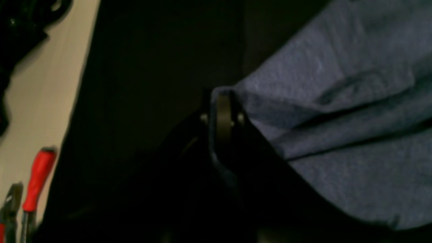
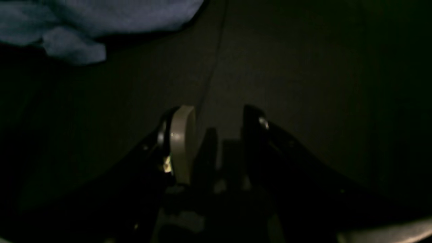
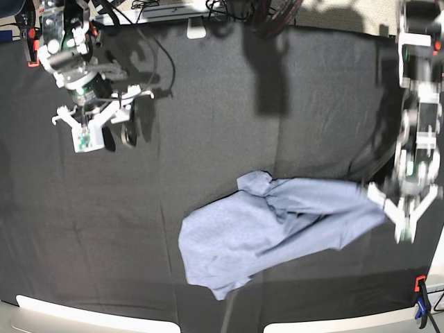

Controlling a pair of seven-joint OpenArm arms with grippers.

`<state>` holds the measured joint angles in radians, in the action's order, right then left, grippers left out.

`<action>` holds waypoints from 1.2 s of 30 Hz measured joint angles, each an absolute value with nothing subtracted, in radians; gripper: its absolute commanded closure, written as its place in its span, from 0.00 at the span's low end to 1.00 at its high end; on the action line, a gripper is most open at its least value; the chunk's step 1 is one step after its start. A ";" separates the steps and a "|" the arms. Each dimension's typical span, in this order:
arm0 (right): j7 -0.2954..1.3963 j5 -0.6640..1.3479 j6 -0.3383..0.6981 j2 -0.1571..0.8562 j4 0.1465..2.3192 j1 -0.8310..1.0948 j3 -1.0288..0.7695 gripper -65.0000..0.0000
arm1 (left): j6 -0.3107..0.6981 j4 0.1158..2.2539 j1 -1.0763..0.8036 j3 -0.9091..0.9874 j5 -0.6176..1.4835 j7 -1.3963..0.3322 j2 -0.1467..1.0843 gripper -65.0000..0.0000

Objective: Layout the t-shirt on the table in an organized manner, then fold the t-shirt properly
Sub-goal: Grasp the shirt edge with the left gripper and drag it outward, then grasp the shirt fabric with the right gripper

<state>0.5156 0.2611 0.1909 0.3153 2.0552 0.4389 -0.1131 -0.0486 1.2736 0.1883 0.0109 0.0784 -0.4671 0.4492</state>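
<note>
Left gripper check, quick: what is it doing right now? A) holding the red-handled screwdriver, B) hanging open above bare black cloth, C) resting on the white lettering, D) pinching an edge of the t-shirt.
D: in the left wrist view the left gripper is shut on a corner of the t-shirt.

The t-shirt (image 3: pixel 277 222) was a heathered light blue-grey with no lettering showing; the table (image 3: pixel 208 125) wore matte black cloth; a screwdriver (image 1: pixel 37 179) handle was red; an edge clamp (image 3: pixel 420 291) was orange and blue
</note>
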 measured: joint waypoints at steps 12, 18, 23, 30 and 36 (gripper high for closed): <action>0.593 0.266 0.219 0.238 1.968 0.317 0.073 0.50 | 0.009 1.274 0.175 0.045 0.144 -0.455 0.457 1.00; 0.713 0.262 0.218 0.128 1.732 0.169 0.213 0.50 | 0.009 1.274 0.176 0.045 0.143 -0.453 0.458 1.00; 0.757 0.194 0.183 0.024 1.631 0.042 0.242 0.50 | 0.010 1.274 0.178 0.045 0.143 -0.454 0.458 1.00; 0.809 0.094 0.173 -0.080 1.468 -0.078 0.241 0.50 | 0.010 1.274 0.178 0.045 0.143 -0.456 0.458 1.00; 0.799 0.019 0.172 -0.137 1.321 -0.154 0.241 0.50 | 0.010 1.274 0.178 0.045 0.142 -0.453 0.458 1.00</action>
<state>0.7990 0.0189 0.1722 -0.1371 1.3212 -0.1543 0.2405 0.0097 1.2736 0.1776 0.0452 0.1425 -0.4526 0.4576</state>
